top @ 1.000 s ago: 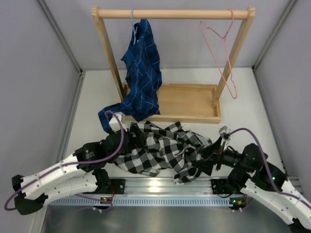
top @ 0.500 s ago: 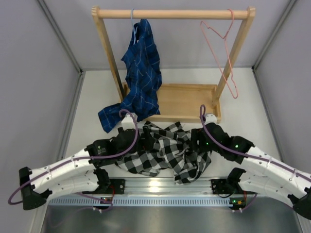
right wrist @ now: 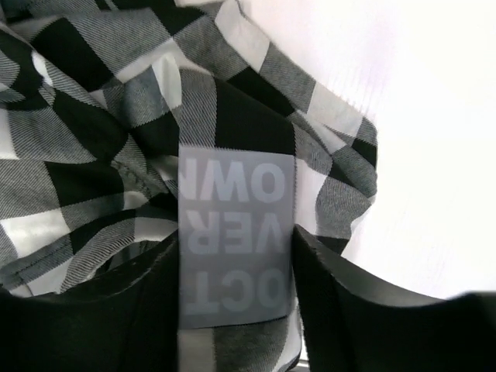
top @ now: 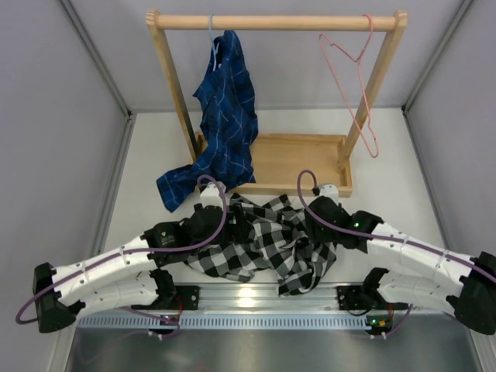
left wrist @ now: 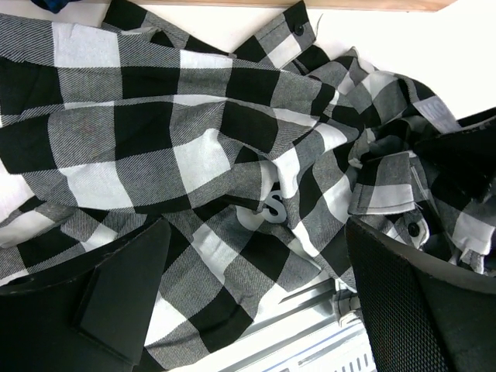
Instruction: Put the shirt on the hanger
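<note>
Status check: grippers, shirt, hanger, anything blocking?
Left gripper open over the shirt. Right gripper straddles the collar label, grip unconfirmed. Hanger bare on the rail; nothing blocking it.

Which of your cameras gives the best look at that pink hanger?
The top view. It shows the whole pink hanger hooked on the wooden rail, with nothing on it. Both wrist views are filled with the checked shirt and show no hanger at all.

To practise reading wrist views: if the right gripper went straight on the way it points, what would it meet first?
Probably the grey label on the shirt, centred ahead of the right gripper, between its fingers; how near is unclear.
</note>
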Available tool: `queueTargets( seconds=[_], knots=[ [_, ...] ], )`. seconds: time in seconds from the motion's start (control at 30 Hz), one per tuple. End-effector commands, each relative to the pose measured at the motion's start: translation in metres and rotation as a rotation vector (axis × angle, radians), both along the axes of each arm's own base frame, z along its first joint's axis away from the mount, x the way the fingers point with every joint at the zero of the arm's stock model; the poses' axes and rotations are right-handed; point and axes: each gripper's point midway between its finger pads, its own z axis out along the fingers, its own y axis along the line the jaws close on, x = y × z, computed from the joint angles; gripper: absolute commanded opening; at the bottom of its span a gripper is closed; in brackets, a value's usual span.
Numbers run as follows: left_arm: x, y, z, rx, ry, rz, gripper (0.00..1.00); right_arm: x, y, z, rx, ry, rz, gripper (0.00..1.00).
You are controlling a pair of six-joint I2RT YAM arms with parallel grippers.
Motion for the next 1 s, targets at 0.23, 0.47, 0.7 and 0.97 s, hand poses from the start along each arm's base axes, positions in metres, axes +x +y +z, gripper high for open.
queueTargets(
  seconds=[0.23,0.47,0.7,0.97],
  knots=[
    [-0.010,-0.051,0.028,-0.152,-0.030,-0.218,0.98,0.010,0.003,0.019,0.035,-0.075,0.000,0.00],
    [-0.016,-0.128,0.007,0.034,-0.020,-0.393,0.98,0.007,0.000,0.026,0.078,-0.104,-0.006,0.34],
    [-0.015,-0.168,-0.029,0.153,0.063,-0.503,0.80,0.004,0.000,0.035,0.126,-0.127,0.006,0.34],
    [-0.027,-0.173,-0.065,0.208,0.141,-0.557,0.57,0.005,0.000,0.033,0.115,-0.124,0.003,0.34]
  ],
)
